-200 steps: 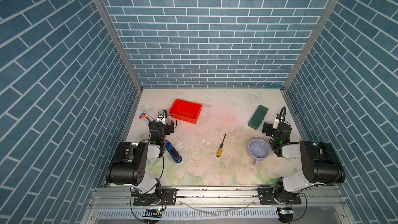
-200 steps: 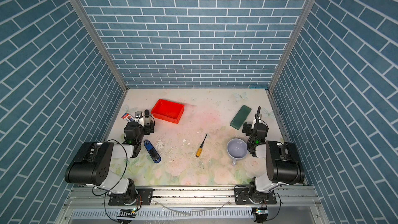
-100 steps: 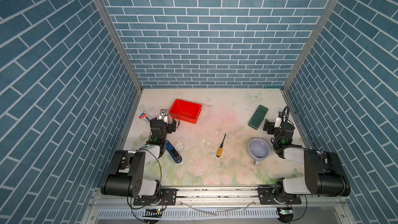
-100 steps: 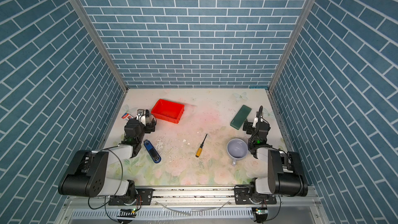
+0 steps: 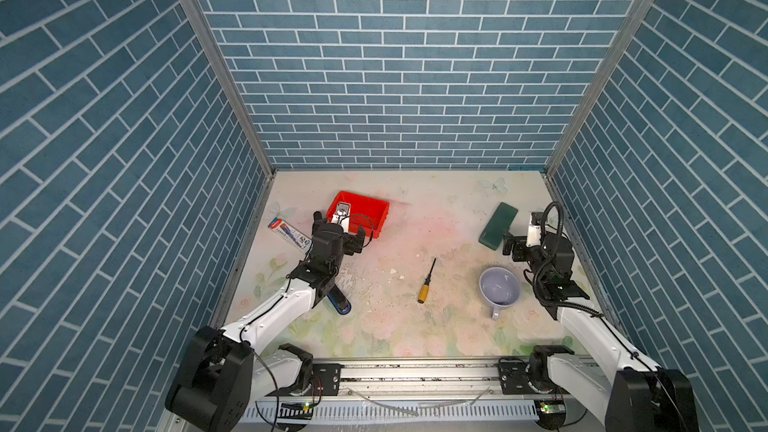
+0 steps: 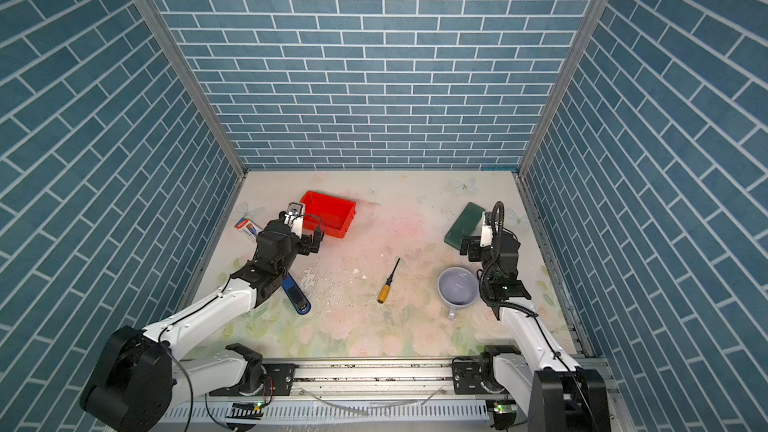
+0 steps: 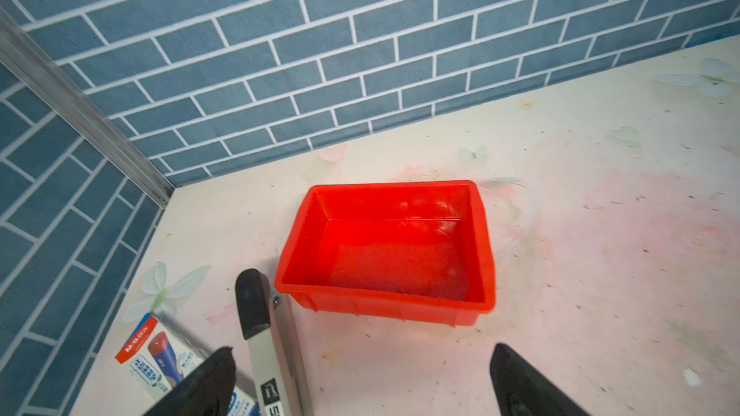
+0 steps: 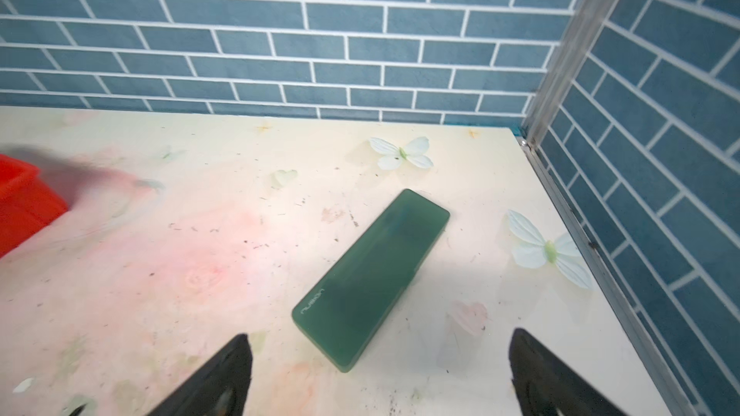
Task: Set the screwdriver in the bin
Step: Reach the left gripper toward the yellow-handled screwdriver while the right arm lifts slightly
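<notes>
- Left gripper (image 7: 360,378): fingers wide apart with nothing between them. It hangs just beside the near left corner of the bin (image 7: 380,306), and a stapler lies close by.
- Right gripper (image 8: 380,374): fingers apart and empty, at the near end of a green box (image 8: 372,278) on the far right.
- Screwdriver (image 5: 424,286): flat on the table (image 5: 415,209), around the middle and well apart from both grippers. The stapler (image 5: 338,304) is to its left and the mug (image 5: 498,288) to its right.
- Axis: it runs near to far, leaning slightly right at the far end. The yellow handle is at the near end and the black tip at the far end.
- Bin: far left, with nothing in it that I can see.
- Step: I judge the pick has not yet begun.
- Next move: I would bring one gripper over the handle, set the fingers across that axis, lower, close, then carry it far left to the bin.
</notes>
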Tool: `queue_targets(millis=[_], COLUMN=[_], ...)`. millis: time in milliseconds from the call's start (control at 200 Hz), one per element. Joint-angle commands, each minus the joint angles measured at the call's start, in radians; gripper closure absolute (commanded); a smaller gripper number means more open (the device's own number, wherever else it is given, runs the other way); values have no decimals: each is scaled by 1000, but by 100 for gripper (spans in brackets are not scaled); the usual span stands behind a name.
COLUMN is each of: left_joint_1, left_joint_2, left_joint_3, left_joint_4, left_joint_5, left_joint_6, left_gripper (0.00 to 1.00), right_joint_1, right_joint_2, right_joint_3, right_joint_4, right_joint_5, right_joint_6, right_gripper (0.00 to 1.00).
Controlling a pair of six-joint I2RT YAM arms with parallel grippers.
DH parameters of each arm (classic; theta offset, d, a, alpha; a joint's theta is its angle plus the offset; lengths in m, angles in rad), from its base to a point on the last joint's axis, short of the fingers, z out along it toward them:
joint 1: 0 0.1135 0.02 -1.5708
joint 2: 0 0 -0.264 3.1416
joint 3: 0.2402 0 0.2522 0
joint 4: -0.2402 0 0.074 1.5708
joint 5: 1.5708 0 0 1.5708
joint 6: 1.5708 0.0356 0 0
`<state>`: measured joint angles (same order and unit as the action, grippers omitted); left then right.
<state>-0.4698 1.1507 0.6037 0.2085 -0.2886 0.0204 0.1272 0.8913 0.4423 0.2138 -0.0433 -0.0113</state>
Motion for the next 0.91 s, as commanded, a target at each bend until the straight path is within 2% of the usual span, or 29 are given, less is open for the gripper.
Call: queue_targets(millis=[0,235,385,665,900], left_joint_1=[-73,-224,-327,-404,-435], left_joint_2=[-11,47,145,355,506], left_joint_3=[35,89,190,393,546], left_joint_4=[-162,-243,-327,-523,-687], left_joint_5=[-61,-116,-117,47,142], left_joint_6=[-108,-387,-462,-516,-528], left_gripper=[0,0,0,0,0], right_joint_1=[28,40,56,89,95], right_joint_2=[-78,-122,-111,-107,-131], right_joint_3=[86,204,255,295,282], right_joint_4=[-261,-575,-703,-832,-850], right_joint_5=[-105,-399,-557,-637,-637], right_joint_6=[-107,-219,-281,-385,-428], right_gripper=[1,1,1,1,1])
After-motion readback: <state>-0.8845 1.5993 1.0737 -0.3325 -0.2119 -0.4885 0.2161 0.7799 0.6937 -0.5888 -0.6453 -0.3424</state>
